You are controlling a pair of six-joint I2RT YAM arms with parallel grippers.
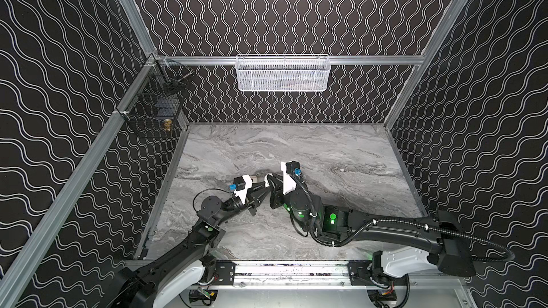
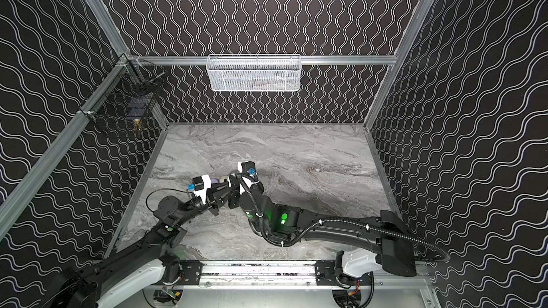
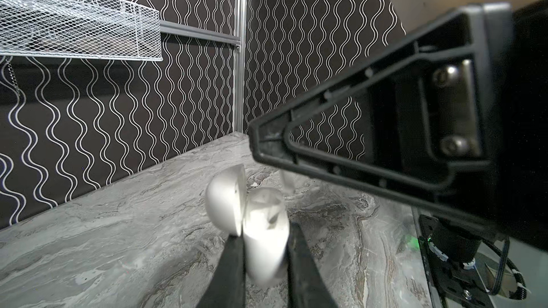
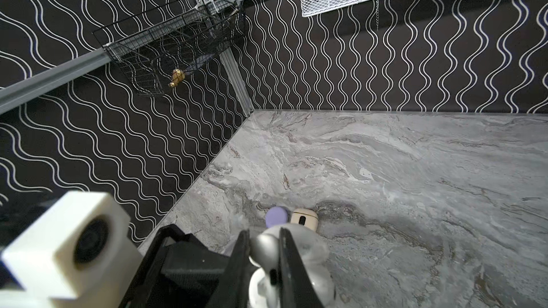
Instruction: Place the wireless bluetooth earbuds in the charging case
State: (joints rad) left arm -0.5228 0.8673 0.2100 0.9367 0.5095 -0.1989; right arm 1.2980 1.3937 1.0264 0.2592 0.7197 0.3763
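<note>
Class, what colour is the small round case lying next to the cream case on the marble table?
Lavender-purple; the round case shows best in the right wrist view.

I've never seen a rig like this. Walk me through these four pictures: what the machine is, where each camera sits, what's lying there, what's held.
This is a robot with two black arms, left arm and right arm, over a marble-patterned table. Both top views look down from overhead; the other two come from a camera on each wrist. The left tool is clamped on an open white charging case. The right tool pinches what looks like a pale earbud close to that case. A purple case and a cream case lie side by side on the table nearby.
</note>
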